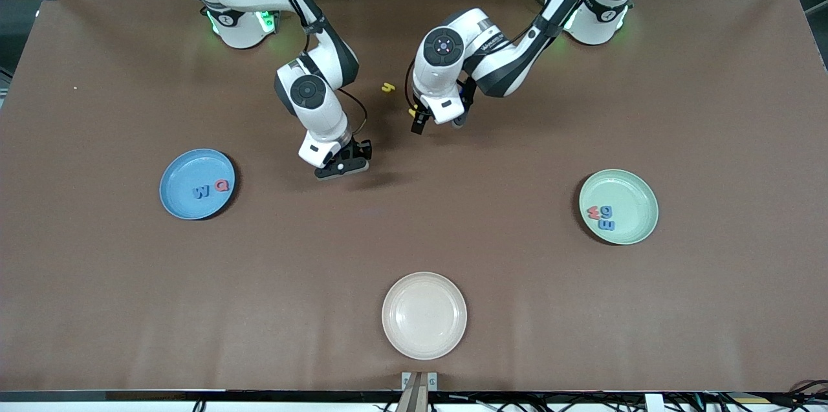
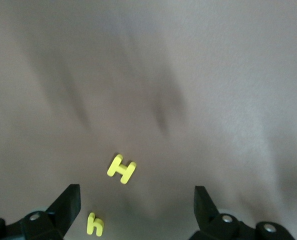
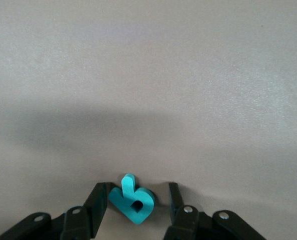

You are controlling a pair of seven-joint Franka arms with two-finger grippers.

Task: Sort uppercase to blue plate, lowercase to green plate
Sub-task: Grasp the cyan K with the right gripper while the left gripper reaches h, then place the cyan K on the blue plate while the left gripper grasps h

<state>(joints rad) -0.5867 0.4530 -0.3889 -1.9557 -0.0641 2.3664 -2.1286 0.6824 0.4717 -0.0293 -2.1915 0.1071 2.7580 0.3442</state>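
From the front we see the blue plate mid-left with W and Q, the green plate mid-right with three letters. In the left wrist view the left gripper gapes above the yellow H. In the right wrist view the right gripper is closing on the teal letter.

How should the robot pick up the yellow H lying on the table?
The yellow H lies flat on the table, so come straight down from above. Pinch across its two long legs, one finger outside each, with the crossbar between them. The open left gripper hangs over it; turn it to line up with the tilted letter.
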